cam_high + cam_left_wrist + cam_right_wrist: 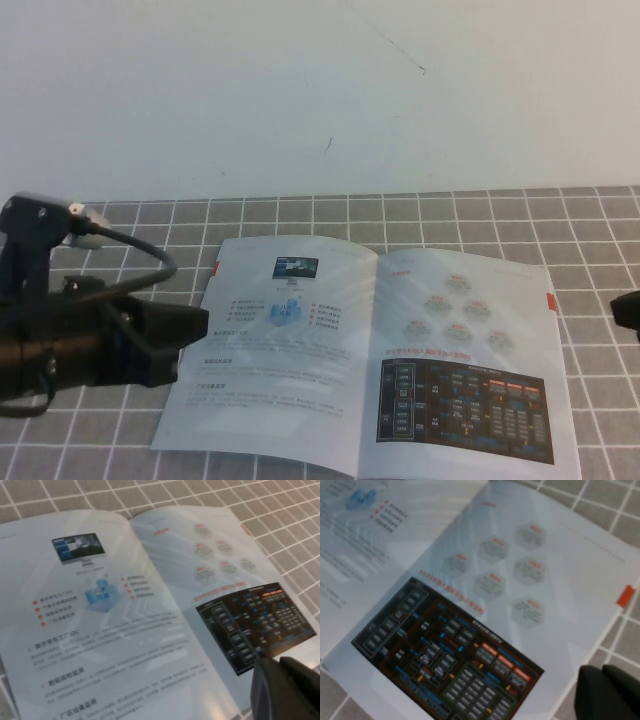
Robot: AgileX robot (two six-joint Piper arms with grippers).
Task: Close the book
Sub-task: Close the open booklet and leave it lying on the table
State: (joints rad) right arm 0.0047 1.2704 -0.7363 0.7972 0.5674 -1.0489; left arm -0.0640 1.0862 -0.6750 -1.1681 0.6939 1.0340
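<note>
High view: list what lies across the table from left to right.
left gripper, at the left edge of the open book → left page → right page → right gripper, at the picture's right edge.

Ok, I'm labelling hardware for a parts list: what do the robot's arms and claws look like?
Both are matte black. The left claw, at the book's left edge, is blocky, with a black cable looping from a silver connector. The right claw peeks in at the high view's right edge.
</note>
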